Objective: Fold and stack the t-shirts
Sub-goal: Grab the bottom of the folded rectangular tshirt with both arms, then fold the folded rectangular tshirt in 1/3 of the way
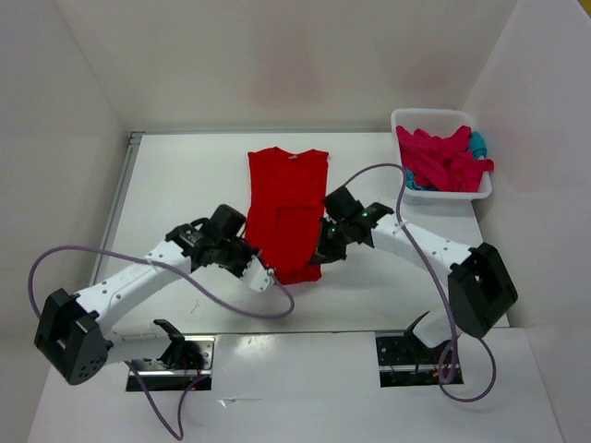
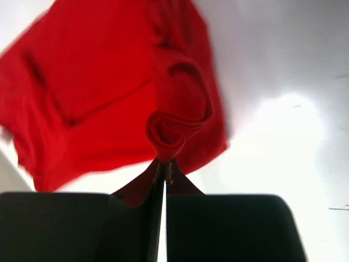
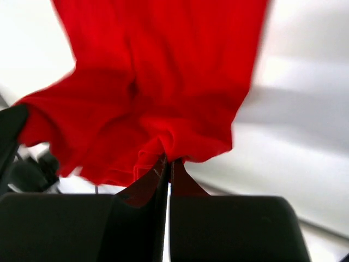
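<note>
Top external: red t-shirt (image 1: 286,194) folded narrow.

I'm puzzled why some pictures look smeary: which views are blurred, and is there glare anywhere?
Top external view: sharp, evenly lit. Left wrist view: the bright red cotton t-shirt is soft-edged, with glare on the white table. Right wrist view: the shirt's edges are streaked with blur.

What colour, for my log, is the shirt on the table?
The shirt is bright red; top external view.
</note>
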